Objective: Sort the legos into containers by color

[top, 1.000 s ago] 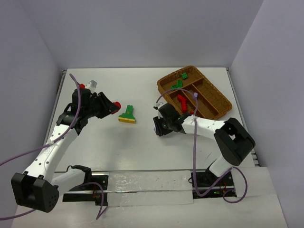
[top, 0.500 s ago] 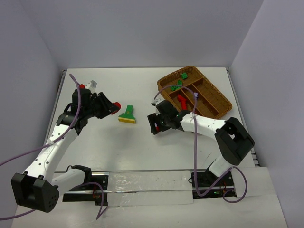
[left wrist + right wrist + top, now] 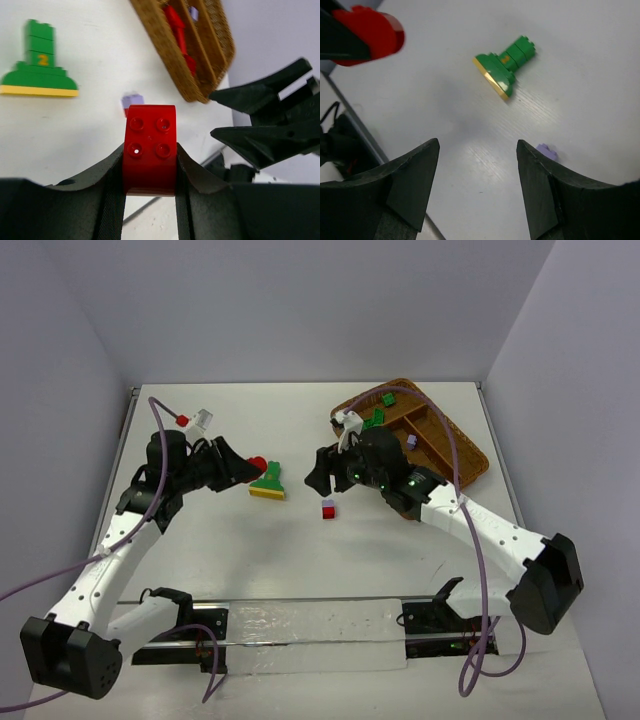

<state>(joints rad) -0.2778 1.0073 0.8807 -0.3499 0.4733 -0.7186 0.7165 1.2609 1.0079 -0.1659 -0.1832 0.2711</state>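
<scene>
Left claw (image 3: 245,468): clamped narrow on a red square four-stud plastic brick (image 3: 150,150), held clear of the white table (image 3: 230,540).

Right claw (image 3: 477,182): spread wide, nothing between the fingers, hovering nose-to-nose with the left claw.

- Green stepped stack on a yellow base plate (image 3: 504,67): on the table between the two claws, just beyond the left claw's tip.
- Small lilac-topped brick (image 3: 328,509): just beside the right claw, on its near side.
- Brown woven wicker tray (image 3: 165,45): behind the right claw, red and green pieces already in separate sections.

Risks, as judged:
- The red brick's path to the tray runs through the right claw, so a collision or a knocked-loose brick is likely.
- The stack mixes two colours, so if dropped whole it lands missorted.
- A low sweep by the right claw could scoot the lilac brick away.
</scene>
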